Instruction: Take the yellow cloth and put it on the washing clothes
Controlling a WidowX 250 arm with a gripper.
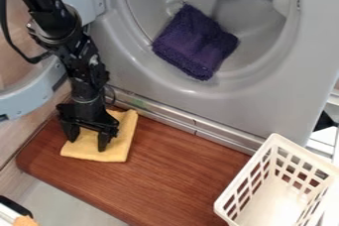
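Observation:
My gripper (87, 141) hangs over the yellow cloth (114, 151), its two fingers apart and pointing down at the cloth's left and middle part. The cloth lies flat on the left part of the brown wooden board, and the gripper hides some of its upper left. A dark purple cloth (195, 42) lies in the round opening of the grey washing machine (265, 91).
A white slatted basket (248, 185) stands on the right end of the wooden board (179, 175). The open machine door (27, 102) is at the left beside the arm. The machine's metal lower edge runs behind the board.

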